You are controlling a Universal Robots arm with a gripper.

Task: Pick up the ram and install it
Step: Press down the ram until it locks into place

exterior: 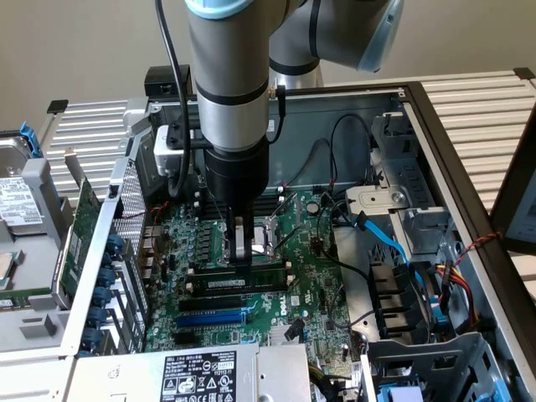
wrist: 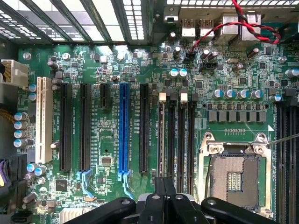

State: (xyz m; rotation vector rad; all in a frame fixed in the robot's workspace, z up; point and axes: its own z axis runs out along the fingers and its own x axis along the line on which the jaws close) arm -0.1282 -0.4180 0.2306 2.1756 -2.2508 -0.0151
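Fingers (wrist: 164, 186) of the gripper (exterior: 241, 248) are closed on the top edge of a RAM stick, tips down over the motherboard (exterior: 306, 276) just beside the CPU socket (wrist: 236, 175). Ram (exterior: 237, 284) lies seated in a black slot right under the fingertips, its white label showing, between the socket and the blue slot (exterior: 211, 318). Red and black wires (wrist: 243, 23) loop near the rear ports.

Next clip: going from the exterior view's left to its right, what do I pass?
Hard drive → green expansion card → pincer → blue cable → red and yellow wires.
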